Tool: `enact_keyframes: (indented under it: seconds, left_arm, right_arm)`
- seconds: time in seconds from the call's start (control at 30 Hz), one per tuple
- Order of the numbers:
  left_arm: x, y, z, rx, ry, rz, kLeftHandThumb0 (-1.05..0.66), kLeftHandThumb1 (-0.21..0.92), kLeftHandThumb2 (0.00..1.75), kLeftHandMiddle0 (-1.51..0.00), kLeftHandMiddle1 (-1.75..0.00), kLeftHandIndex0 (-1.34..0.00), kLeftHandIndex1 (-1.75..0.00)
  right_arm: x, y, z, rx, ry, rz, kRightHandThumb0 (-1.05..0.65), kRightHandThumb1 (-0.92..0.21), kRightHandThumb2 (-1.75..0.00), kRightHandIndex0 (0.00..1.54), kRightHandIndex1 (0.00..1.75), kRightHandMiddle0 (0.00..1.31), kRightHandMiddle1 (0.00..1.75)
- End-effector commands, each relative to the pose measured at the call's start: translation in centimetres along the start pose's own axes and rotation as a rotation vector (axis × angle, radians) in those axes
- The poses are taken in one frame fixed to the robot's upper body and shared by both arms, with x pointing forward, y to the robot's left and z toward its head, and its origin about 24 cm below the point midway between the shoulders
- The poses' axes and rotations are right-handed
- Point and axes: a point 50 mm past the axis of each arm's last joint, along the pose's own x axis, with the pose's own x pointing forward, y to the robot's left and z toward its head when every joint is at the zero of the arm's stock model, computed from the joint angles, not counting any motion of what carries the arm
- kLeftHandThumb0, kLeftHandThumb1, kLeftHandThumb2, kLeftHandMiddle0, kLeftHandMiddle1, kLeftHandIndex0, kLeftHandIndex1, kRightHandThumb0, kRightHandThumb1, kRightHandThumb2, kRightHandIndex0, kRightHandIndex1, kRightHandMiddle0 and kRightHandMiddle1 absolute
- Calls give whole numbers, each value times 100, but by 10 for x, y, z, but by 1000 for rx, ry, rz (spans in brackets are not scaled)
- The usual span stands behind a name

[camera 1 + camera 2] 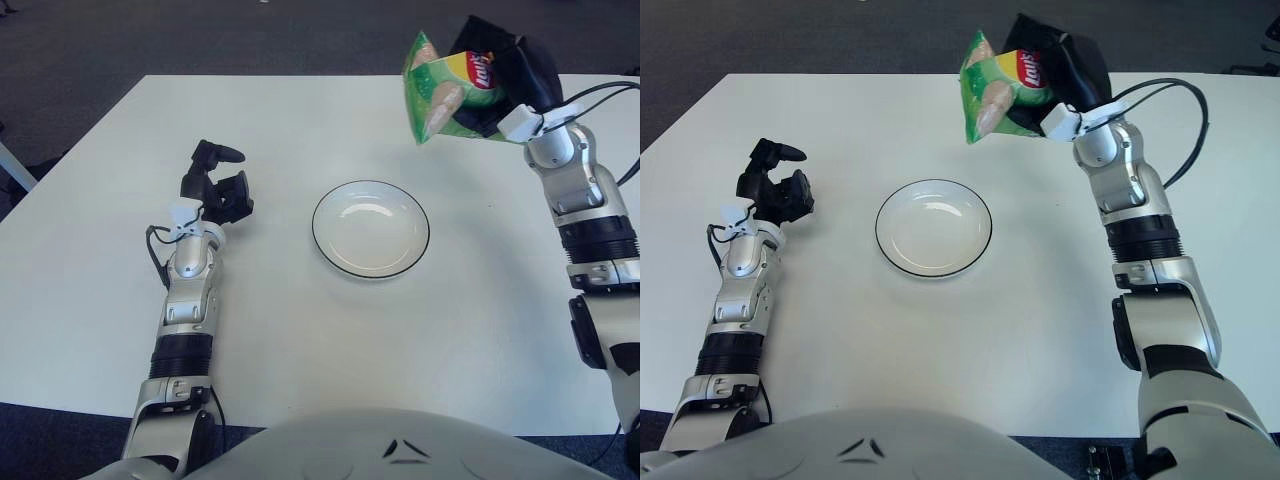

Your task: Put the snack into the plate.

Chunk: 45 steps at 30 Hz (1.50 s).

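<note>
Right hand [510,75] raised above far right part of table [300,330], fingers wrapped around green chip bag [445,90]. Bag held in air, clear of tabletop, tilted, beyond and to right of plate [371,228]. Plate white with dark rim, at table centre, nothing in it. Left hand [218,185] idle, left of plate, fingers loosely spread, gripping nothing.
</note>
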Motion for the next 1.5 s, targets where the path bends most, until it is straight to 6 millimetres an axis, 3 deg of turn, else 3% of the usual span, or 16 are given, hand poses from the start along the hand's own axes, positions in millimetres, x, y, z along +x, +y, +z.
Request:
enact_keyframes:
  seconds: [0.0, 0.5, 0.63, 0.7, 0.77, 1.1, 1.47]
  left_arm:
    - [-49, -3, -54, -24, 251, 32, -41, 55, 102, -130, -175, -42, -175]
    - [-51, -5, -53, -28, 260, 36, -41, 55, 103, -133, -175, -43, -175]
    - [-51, -5, -52, -32, 255, 40, -41, 55, 103, -134, -175, -43, -175]
    - [-51, -5, -52, -31, 252, 45, -41, 54, 103, -134, -175, -43, -175]
    - [-50, -6, -53, -31, 251, 45, -41, 54, 103, -134, -175, -43, -175]
    - [-50, -6, -53, -35, 254, 33, -41, 54, 103, -134, -175, -43, -175]
    - [-50, -7, -53, -36, 253, 50, -41, 55, 103, -135, -175, -43, -175]
  right_arm:
    - [10, 8, 22, 28, -87, 60, 0, 7, -175, 89, 173, 68, 175]
    - [20, 24, 43, 54, -187, 227, 0, 8, -175, 91, 169, 69, 175]
    - [24, 39, 50, 22, -206, 266, 0, 7, -175, 91, 170, 68, 175]
    - [-3, 27, 54, 36, -232, 247, 0, 7, -175, 91, 171, 68, 175]
    - [-16, 22, 59, 65, -243, 265, 0, 7, -175, 91, 170, 68, 175]
    - [2, 36, 70, 143, -235, 364, 0, 9, -175, 95, 165, 69, 175]
    - [-2, 39, 74, 258, -234, 529, 0, 9, -175, 95, 166, 68, 175]
